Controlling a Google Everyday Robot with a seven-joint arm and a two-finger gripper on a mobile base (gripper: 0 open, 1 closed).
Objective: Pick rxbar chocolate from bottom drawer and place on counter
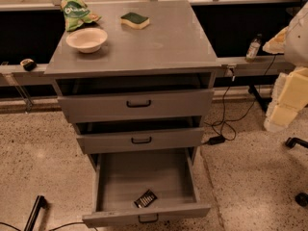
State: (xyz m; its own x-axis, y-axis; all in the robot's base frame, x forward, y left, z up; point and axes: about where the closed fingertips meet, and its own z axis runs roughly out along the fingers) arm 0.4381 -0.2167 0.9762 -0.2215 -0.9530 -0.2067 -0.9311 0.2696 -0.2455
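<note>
Gripper [283, 110] beyond the counter's [163, 44] right edge, well apart; it is open. Nearest us, bottom drawer [120, 177] open, rxbar chocolate [146, 198] by its front wall. On the counter: white bowl [86, 39] near left edge, sponge [134, 19] behind, green bag [76, 12] at far-left corner.

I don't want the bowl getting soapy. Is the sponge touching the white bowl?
Apart. The camera view shows a stretch of bare counter between the sponge and the bowl. The gripper is in view.
</note>
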